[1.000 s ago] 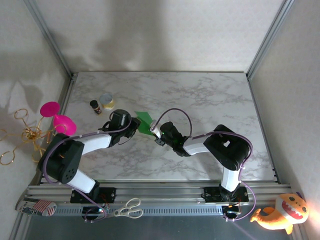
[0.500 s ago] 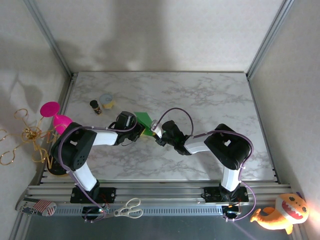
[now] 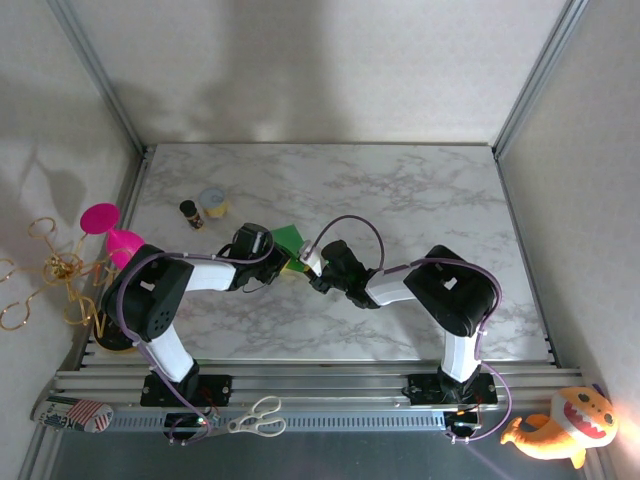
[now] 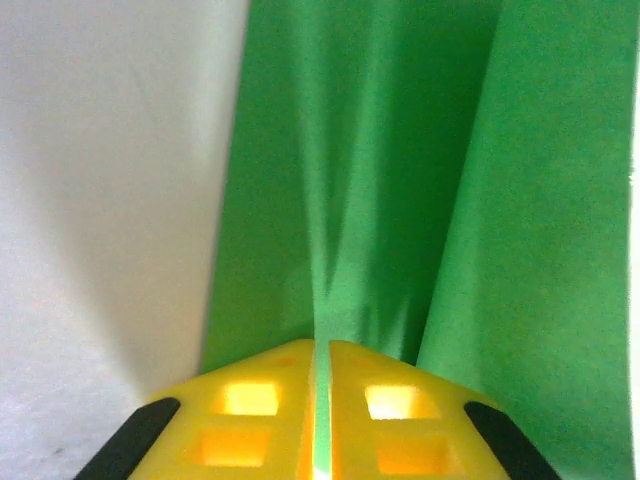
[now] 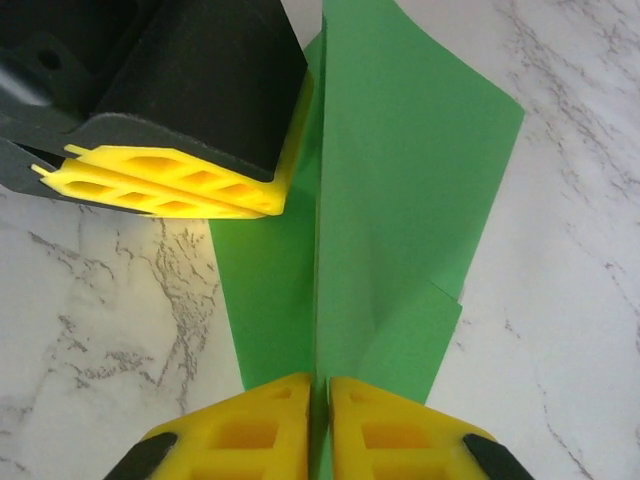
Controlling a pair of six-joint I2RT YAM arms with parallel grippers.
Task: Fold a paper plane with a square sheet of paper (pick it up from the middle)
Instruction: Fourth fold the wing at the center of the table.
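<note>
The bright-green sheet of paper (image 3: pixel 289 240) is folded into layered flaps with a crease along its length, and it sits left of the middle of the marble table (image 3: pixel 420 200). My left gripper (image 3: pixel 282 262) is shut on the paper's left flap, and a thin green strip shows between its yellow fingertips (image 4: pixel 250 400). My right gripper (image 3: pixel 306 262) meets it from the right. It is shut on the paper's (image 5: pixel 400 200) central ridge. The left gripper's yellow fingers (image 5: pixel 170 180) lie against the paper's left side in the right wrist view.
A small dark bottle (image 3: pixel 189 213) and a tin can (image 3: pixel 213 202) stand behind the left arm. Pink bowls (image 3: pixel 115 240) and a gold wire stand (image 3: pixel 40 270) are off the table's left edge. Scissors (image 3: pixel 258 416) and a plush toy (image 3: pixel 560 425) lie by the front rail.
The left arm has come down onto the paper, and its gripper has closed on the paper's left flap. The right gripper has kept its place and its hold on the paper.
</note>
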